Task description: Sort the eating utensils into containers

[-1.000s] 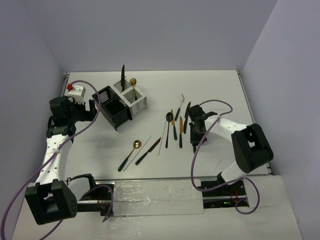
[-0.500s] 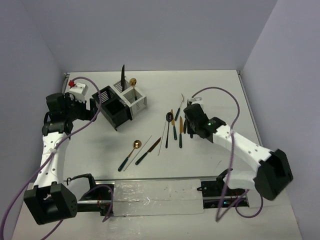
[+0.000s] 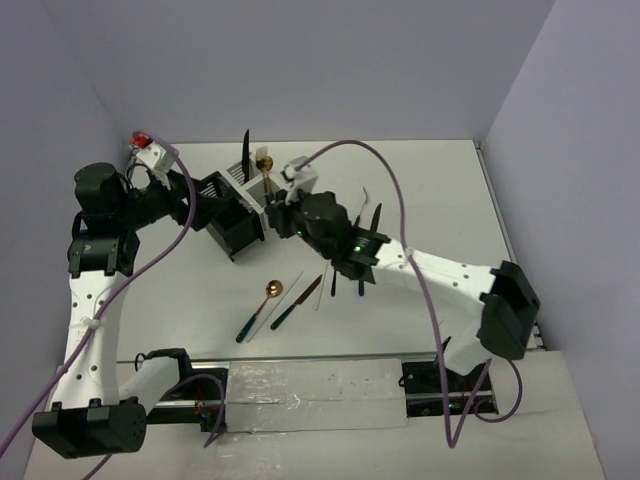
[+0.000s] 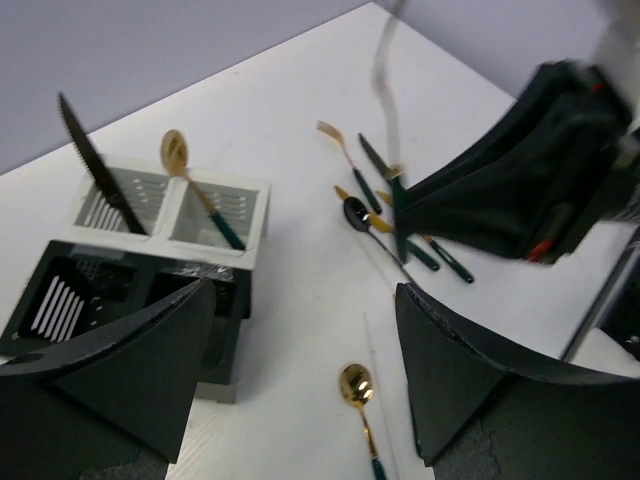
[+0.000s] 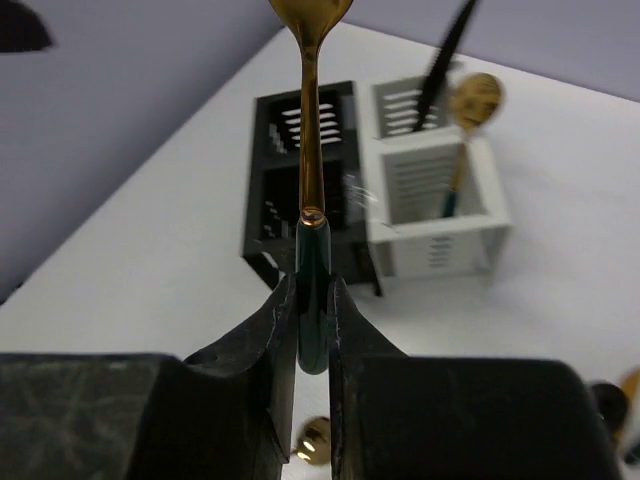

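Observation:
My right gripper [image 5: 312, 288] is shut on the dark green handle of a gold-headed utensil [image 5: 310, 150], held upright in the air. It hovers by the joined containers [image 3: 280, 218], in front of the black caddy [image 5: 300, 170] and the white caddy [image 5: 440, 190]. The white caddy [image 3: 270, 197] holds a black knife [image 3: 245, 150] and a gold spoon [image 3: 266, 163]. My left gripper [image 4: 300, 390] is open and empty, raised beside the black caddy [image 3: 205, 200]. Below it a gold spoon [image 4: 356, 385] lies on the table.
Loose on the table lie a gold spoon [image 3: 272, 290], a pale chopstick [image 3: 278, 305] and a dark knife [image 3: 296, 302]. Several more utensils [image 3: 350, 262] lie partly under my right arm, with a fork [image 3: 365, 194] and knife [image 3: 375, 220] behind it.
My right arm has swung left from the utensil cluster to the caddies, carrying the gold-headed utensil. My left arm has risen and turned toward the caddies.

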Tool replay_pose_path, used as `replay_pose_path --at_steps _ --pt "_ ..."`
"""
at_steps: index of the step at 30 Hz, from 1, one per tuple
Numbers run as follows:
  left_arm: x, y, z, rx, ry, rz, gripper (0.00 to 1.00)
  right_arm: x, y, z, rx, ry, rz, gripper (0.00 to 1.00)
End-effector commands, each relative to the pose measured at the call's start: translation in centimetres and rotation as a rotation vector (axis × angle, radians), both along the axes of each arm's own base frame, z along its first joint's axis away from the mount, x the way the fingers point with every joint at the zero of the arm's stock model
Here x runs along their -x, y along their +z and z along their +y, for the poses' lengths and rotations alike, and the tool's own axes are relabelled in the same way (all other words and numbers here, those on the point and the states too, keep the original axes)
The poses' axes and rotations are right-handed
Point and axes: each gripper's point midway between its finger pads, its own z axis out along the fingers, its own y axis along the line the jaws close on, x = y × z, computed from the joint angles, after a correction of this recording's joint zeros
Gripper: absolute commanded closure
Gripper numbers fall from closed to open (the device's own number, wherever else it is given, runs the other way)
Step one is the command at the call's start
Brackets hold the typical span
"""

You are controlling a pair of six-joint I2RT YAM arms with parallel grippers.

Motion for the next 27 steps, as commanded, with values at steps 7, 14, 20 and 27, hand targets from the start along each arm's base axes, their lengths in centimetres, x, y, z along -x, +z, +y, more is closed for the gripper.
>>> replay_pose_path --at_steps 7,14,20,27 --pt "-2.5 0.5 -1.4 0.066 0.074 0.009 0.19 1.3 5.6 10.1 -0.155 0.202 -0.079 1.00" --pt "-4.2 0.4 -0.5 0.099 0.161 -0.019 0.32 2.0 4.6 11.3 -0.142 0.235 -0.067 1.00" --pt "-4.7 0.4 -0.7 0.126 0.160 -0.026 0.55 2.3 4.4 11.8 -0.123 0.262 -0.064 1.00" --pt "-4.5 -1.5 -2.0 0.151 0.097 0.047 0.65 1.8 3.4 11.7 -0.101 0.237 -0.061 1.00"
